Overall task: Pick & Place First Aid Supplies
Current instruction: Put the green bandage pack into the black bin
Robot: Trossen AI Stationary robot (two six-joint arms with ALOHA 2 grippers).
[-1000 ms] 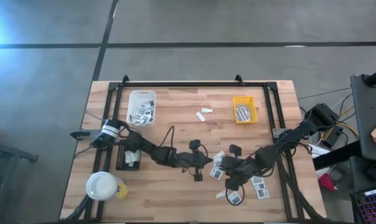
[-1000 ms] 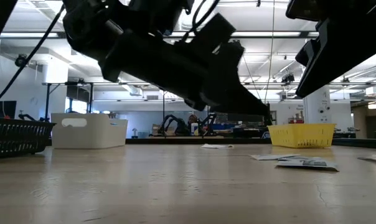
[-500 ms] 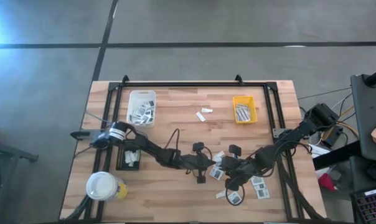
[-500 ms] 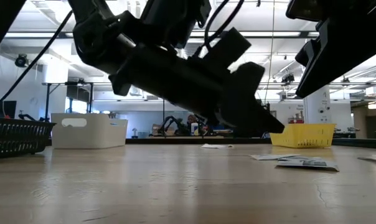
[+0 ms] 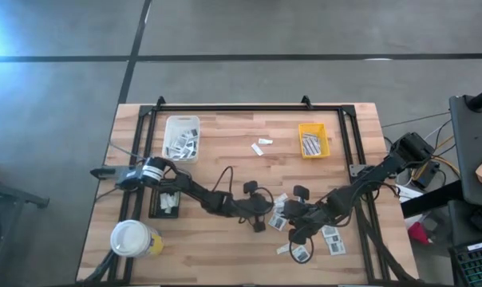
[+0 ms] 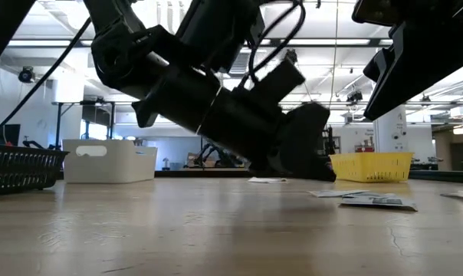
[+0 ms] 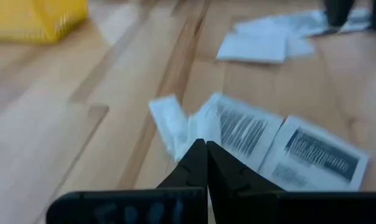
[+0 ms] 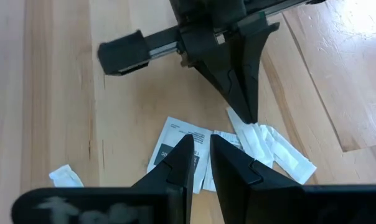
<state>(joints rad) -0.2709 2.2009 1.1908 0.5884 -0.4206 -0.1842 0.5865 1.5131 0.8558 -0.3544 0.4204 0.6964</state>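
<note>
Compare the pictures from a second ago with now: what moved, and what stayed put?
The left gripper, shut, came down to the packets near the table's middle; its tips now sit at a crumpled white one. Nothing was picked up or let go. The right gripper, the packets, the white tray, the yellow tray and the cup stayed as they were.

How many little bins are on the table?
3: a white bin at the far left, a yellow bin at the far right, and a black bin by the left edge, partly hidden under the left arm.
</note>
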